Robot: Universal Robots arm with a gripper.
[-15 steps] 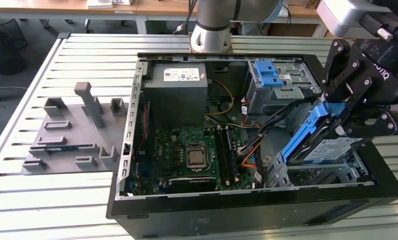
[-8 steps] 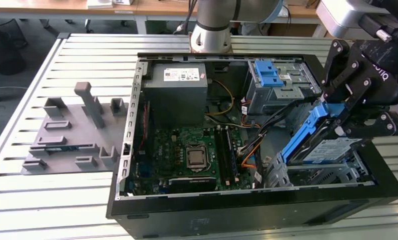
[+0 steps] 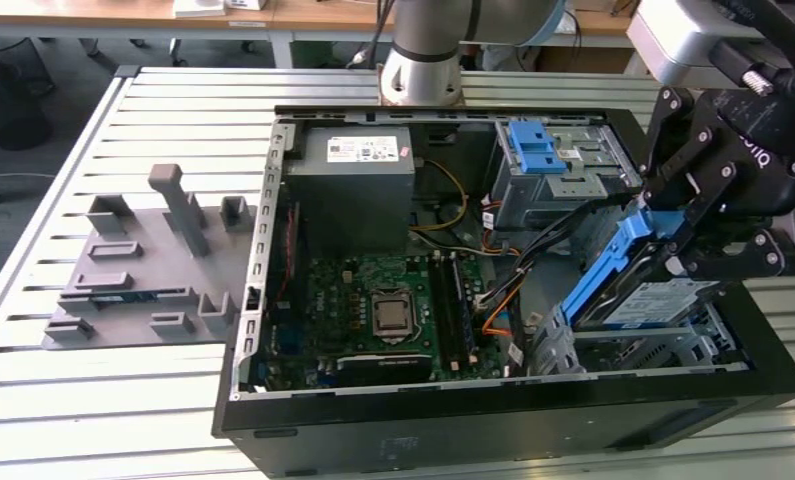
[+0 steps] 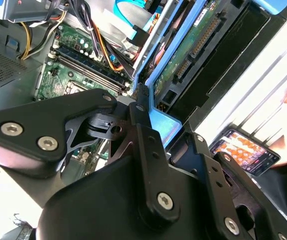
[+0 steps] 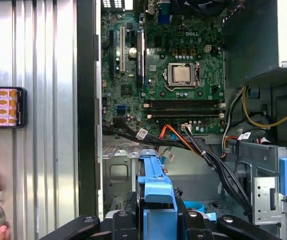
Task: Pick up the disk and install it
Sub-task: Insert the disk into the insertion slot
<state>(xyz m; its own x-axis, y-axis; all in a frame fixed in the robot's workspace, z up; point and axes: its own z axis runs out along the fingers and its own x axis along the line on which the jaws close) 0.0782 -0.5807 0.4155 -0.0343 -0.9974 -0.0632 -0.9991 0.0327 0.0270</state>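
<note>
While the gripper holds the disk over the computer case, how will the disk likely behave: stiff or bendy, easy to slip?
The disk is a flat metal slab, so probably stiff and rather heavy for its size. The gripper seems to clamp its blue plastic frame, which may flex slightly. It hangs tilted, so it could slip if the hold loosens.

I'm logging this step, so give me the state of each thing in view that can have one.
Silver hard drive in blue plastic frame: gripped, tilted over the case's lower bay.
Black gripper: jaws shut on the drive's frame.
Black computer case: side open, motherboard exposed.
</note>
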